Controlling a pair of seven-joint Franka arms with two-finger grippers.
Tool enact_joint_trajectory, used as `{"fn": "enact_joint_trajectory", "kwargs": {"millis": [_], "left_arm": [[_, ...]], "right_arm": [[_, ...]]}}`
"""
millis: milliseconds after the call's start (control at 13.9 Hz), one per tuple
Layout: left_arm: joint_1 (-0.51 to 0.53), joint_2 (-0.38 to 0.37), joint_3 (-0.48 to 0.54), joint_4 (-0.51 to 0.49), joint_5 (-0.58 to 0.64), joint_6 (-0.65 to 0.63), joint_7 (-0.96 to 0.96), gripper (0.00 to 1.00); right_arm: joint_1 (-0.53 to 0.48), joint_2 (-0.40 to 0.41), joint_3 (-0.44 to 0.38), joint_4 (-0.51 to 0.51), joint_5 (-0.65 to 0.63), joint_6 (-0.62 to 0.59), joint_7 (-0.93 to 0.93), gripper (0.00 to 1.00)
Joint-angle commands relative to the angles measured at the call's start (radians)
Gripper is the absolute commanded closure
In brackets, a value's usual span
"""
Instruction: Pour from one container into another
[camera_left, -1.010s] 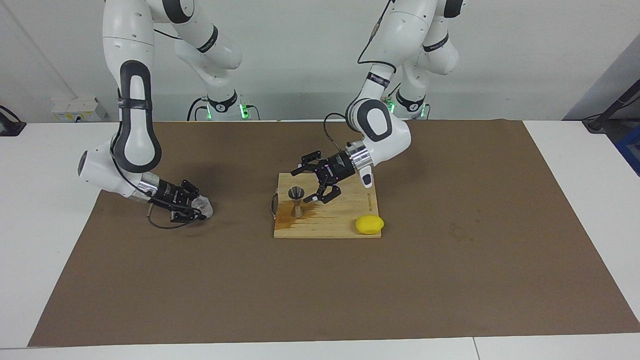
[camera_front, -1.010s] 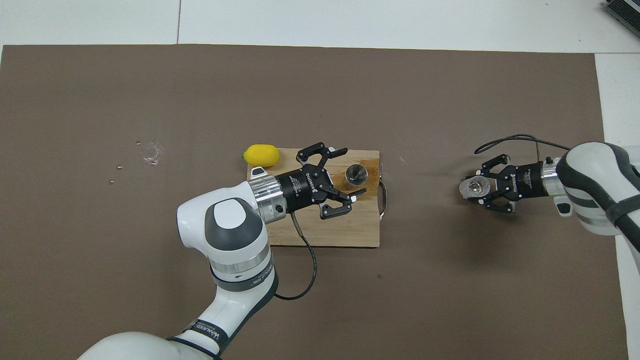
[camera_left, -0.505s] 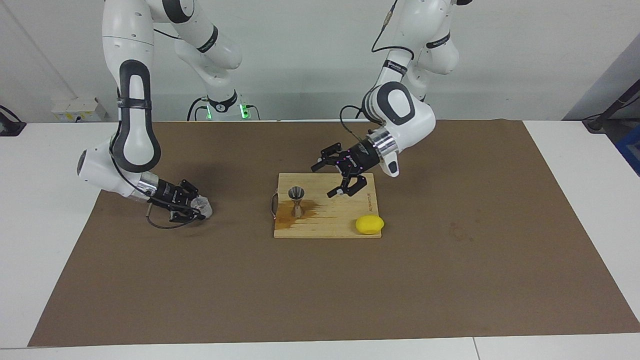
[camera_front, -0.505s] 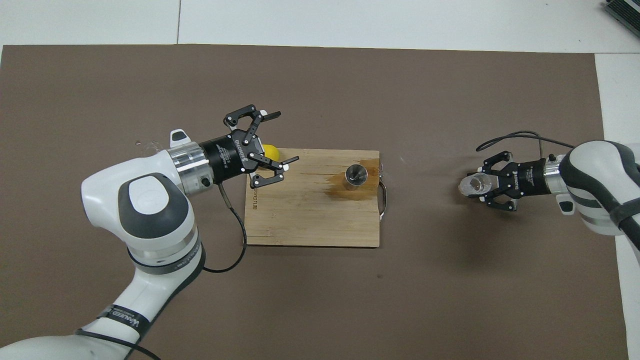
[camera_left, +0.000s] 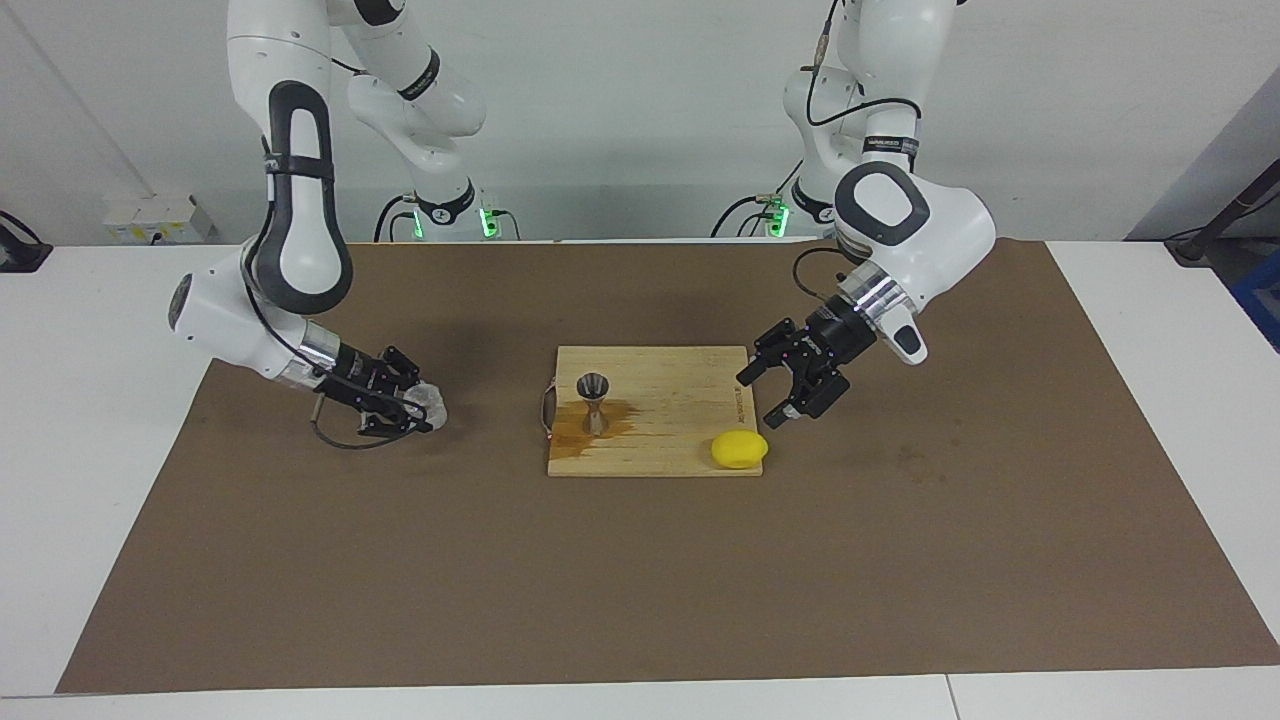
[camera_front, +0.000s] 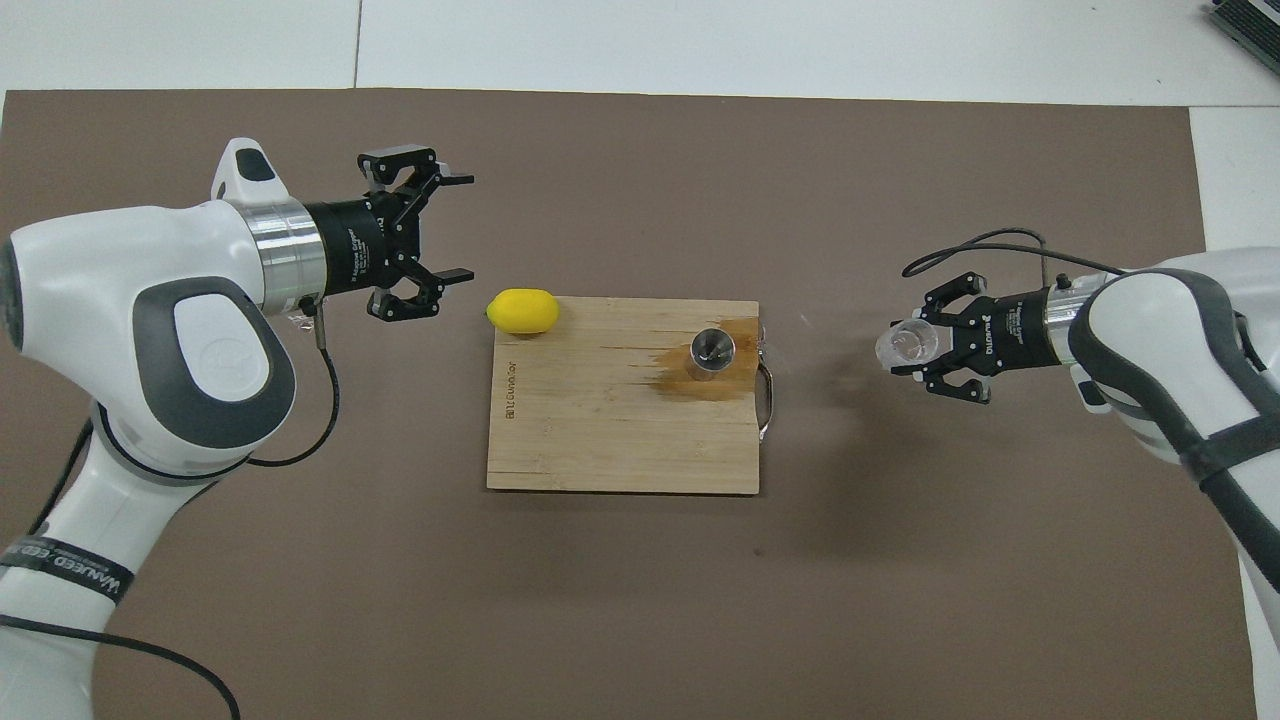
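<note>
Standing upright on the wooden cutting board (camera_left: 690, 372), the metal jigger (camera_left: 595, 402) was noted near the board's end toward the right arm, with a brown wet stain (camera_left: 585, 427) spread on the wood around its base. A yellow lemon (camera_left: 739, 449) was seen at the board's corner farther from the robots, toward the left arm's end.

The glass tumbler (camera_left: 428, 404) was observed clamped between the fingers of the right gripper (camera_left: 408, 406), low over the brown mat (camera_left: 640, 600) toward the right arm's end, well apart from the board. In the overhead view the glass (camera_front: 907, 343) was seen held roughly upright, its mouth facing up, with the right gripper (camera_front: 925, 341) closed around it.

The left gripper (camera_left: 772, 395) was recorded over the mat just beside the board's end toward the left arm, its fingers spread apart and nothing between them. In the overhead view it (camera_front: 458, 228) was seen beside the lemon (camera_front: 523, 310), not touching it.
</note>
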Motion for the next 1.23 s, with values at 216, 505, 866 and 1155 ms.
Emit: {"fn": "enact_joint_trajectory", "kwargs": {"millis": [216,505,866,1155], "left_arm": [[0.061,0.013,-0.010,0.091,0.514,0.050,0.029,0.00],[0.142,-0.018,-0.004,0.163,0.691,-0.219,0.230,0.00],[0.191,-0.074,0.012,0.188,0.760,-0.537,0.741,0.00],[0.190,-0.117,0.050,0.186,0.824,-0.698,0.952,0.00]], "right_arm": [[0.138,-0.013,-0.001,0.082,-0.124,0.038,0.250,1.00],[0.253,-0.015,-0.001,0.105,-0.258,0.081,0.398,1.00],[0.357,-0.007,0.000,0.167,-0.437,0.080,0.561,1.00],[0.390,-0.003,0.002,0.193,-0.534,0.078,0.630,1.00]]}}
